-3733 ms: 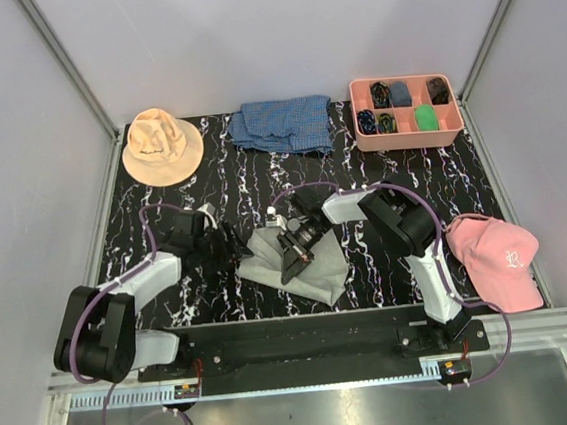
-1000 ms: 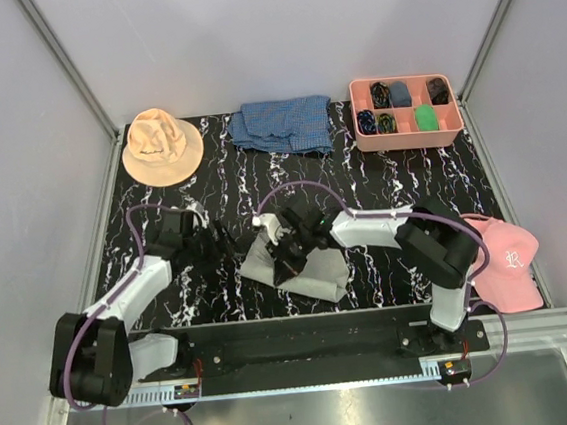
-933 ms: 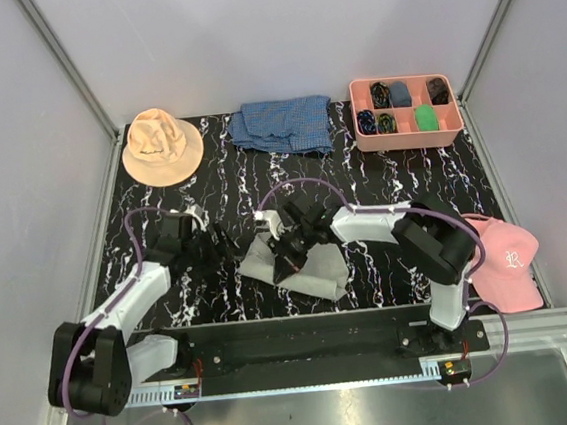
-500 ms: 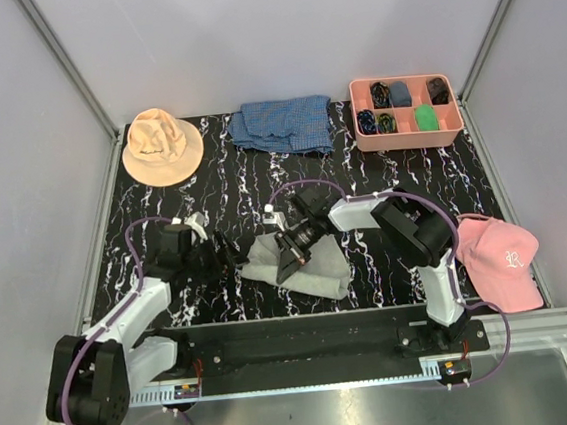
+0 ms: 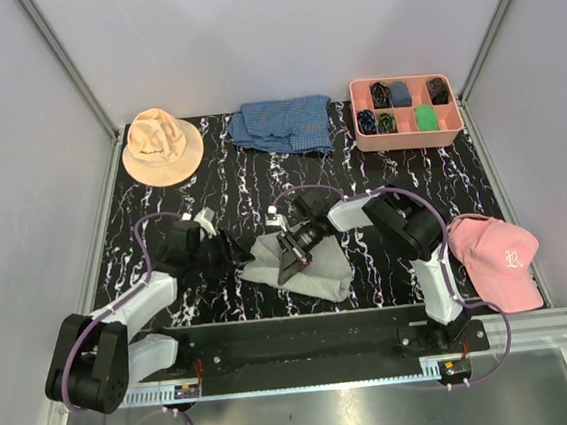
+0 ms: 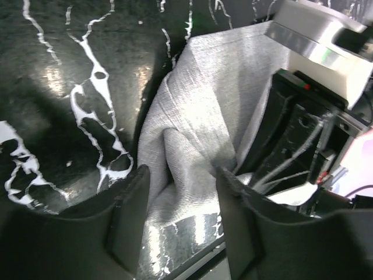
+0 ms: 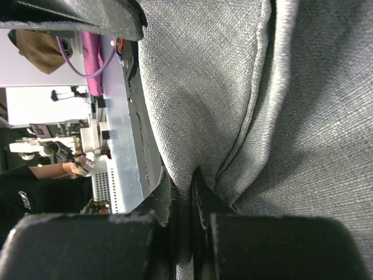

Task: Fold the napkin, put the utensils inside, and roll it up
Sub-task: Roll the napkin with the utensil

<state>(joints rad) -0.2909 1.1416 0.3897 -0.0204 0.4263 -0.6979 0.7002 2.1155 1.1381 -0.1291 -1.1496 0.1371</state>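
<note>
The light-grey napkin [image 5: 314, 268] lies bunched on the black marbled table near the front middle. My right gripper [image 5: 290, 260] is shut on a fold of the napkin [image 7: 233, 105]; cloth is pinched between its fingers [image 7: 166, 204]. My left gripper [image 5: 240, 260] is open at the napkin's left edge, its two fingers [image 6: 131, 216] astride the near end of the cloth [image 6: 204, 128] without closing on it. The right gripper's body shows at the right of the left wrist view [image 6: 315, 70]. No utensils show in any view.
A peach bucket hat [image 5: 161, 145] lies at the back left. A blue checked cloth [image 5: 283, 124] lies at the back middle. A pink tray [image 5: 454, 134] with small dark items stands at the back right. A pink cap [image 5: 494, 259] lies at the right front.
The right gripper stays shut on the napkin and has shifted slightly right. The left gripper has barely moved and is still open at the napkin's left edge.
</note>
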